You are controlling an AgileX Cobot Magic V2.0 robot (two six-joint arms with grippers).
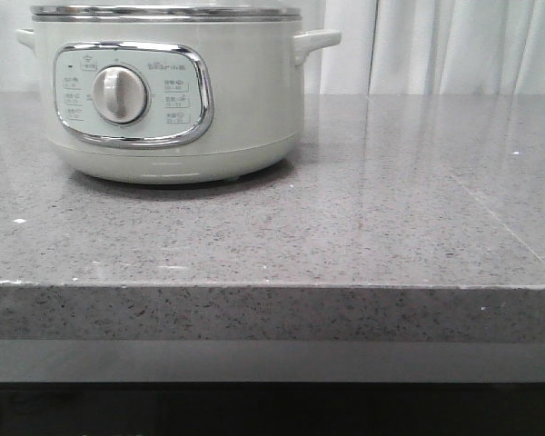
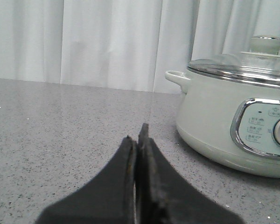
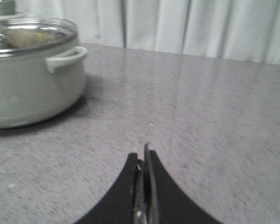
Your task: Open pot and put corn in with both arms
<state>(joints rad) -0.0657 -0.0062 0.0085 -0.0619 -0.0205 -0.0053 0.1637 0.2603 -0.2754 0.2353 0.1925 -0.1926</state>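
Note:
The pale grey-green pot (image 1: 245, 100) stands at the back left of the counter, its dial panel (image 1: 132, 94) facing me. Its glass lid (image 2: 240, 69) with a round knob (image 2: 265, 43) sits on the rim. In the right wrist view a blurred pale yellow shape (image 3: 30, 36) shows through the lid of the pot (image 3: 28, 88); I cannot tell if it is the corn. No corn shows elsewhere. My left gripper (image 2: 137, 135) is shut and empty, low over the counter left of the pot (image 2: 214, 121). My right gripper (image 3: 142, 156) is shut and empty, right of the pot. Neither gripper shows in the front view.
The grey speckled counter (image 1: 372, 227) runs right of the pot to a front edge (image 1: 272, 289). White curtains (image 1: 454, 45) hang behind it.

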